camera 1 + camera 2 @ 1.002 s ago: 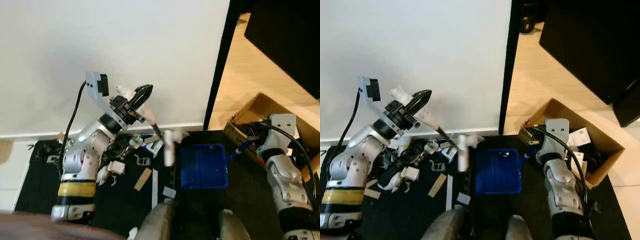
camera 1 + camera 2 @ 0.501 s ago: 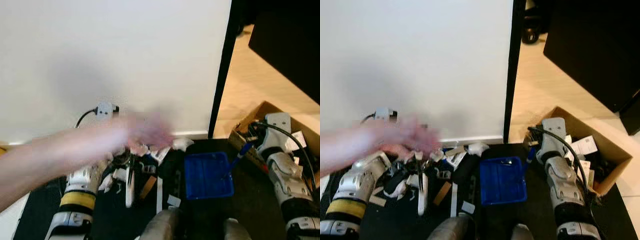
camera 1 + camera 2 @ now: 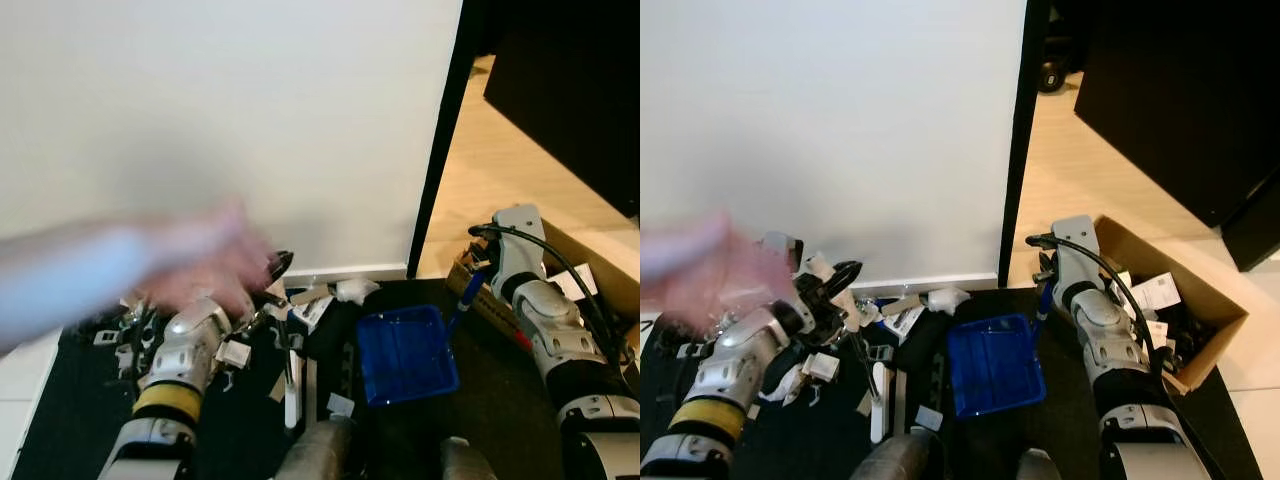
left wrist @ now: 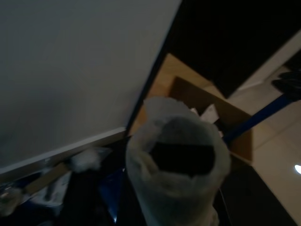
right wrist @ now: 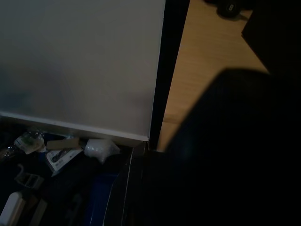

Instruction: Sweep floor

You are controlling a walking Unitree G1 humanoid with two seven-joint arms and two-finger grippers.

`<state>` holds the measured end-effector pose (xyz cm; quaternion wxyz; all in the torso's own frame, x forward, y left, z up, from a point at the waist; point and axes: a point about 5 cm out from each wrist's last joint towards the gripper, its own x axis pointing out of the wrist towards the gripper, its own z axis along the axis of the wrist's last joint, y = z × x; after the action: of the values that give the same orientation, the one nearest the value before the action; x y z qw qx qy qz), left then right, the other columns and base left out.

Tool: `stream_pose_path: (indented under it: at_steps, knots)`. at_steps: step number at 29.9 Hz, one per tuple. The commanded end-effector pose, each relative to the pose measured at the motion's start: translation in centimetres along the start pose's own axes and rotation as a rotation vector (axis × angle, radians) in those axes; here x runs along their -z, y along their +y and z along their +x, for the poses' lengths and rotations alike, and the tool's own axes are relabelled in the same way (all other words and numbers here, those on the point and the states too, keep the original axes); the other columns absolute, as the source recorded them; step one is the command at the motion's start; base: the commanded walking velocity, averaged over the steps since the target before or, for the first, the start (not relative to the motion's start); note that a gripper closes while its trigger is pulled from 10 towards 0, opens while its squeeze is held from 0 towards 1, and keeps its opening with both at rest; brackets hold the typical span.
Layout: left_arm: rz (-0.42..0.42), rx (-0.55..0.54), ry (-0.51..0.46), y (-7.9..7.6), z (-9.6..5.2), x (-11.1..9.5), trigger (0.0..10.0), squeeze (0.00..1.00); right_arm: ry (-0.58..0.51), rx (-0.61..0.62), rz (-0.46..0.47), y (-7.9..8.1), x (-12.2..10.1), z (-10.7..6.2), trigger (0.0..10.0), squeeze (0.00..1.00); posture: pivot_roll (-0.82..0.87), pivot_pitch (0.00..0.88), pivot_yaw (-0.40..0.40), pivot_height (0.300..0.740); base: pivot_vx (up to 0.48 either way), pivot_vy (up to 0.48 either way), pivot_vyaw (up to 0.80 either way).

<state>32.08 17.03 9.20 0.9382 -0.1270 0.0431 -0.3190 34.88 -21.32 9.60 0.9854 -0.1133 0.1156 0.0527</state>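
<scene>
Home room: white wall point(image 3: 220, 120), wooden floor point(image 3: 490, 190), cardboard box point(image 3: 1160, 290).

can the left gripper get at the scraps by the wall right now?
Probably not cleanly. The left gripper sits right above the scraps along the wall, but a person's blurred hand is reaching across that arm, and the brush in its fingers hangs down among the litter.

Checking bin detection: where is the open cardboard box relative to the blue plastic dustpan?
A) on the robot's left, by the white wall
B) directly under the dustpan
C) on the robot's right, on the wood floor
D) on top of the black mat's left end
C: the open cardboard box sits on the robot's right on the wood floor, beyond the blue plastic dustpan.
</scene>
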Motion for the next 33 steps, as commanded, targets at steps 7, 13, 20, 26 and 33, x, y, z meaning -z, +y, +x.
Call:
stream_pose_path:
  at_steps: [7,13,20,26,33]
  knots:
    - [-0.256,0.076,-0.048,-2.0,2.1,1.3,10.0,0.0,0.111,-0.056,0.03,1.6,1.5,0.3,10.0,0.0,-0.02,0.23,0.137,0.74,0.0,0.0,0.0]
    - [-0.509,0.335,-0.089,-7.1,5.4,0.9,10.0,0.0,0.054,-0.088,0.084,2.7,0.5,0.6,10.0,0.0,-0.03,0.235,0.163,0.74,0.0,0.0,0.0]
    - [-0.599,0.532,-0.094,-10.6,7.3,0.3,10.0,0.0,0.035,-0.089,0.1,3.0,0.4,0.6,10.0,0.0,-0.02,0.232,0.177,0.74,0.0,0.0,0.0]
    - [-0.645,0.608,-0.166,-12.1,8.5,-1.7,10.0,0.0,0.016,-0.084,0.111,2.9,0.0,0.7,10.0,0.0,-0.02,0.229,0.181,0.74,0.0,0.0,0.0]
    - [-0.555,0.672,-0.239,-11.5,7.3,-5.3,10.0,0.0,0.014,-0.074,0.123,2.7,0.5,0.3,10.0,0.0,0.0,0.226,0.181,0.74,0.0,0.0,0.0]
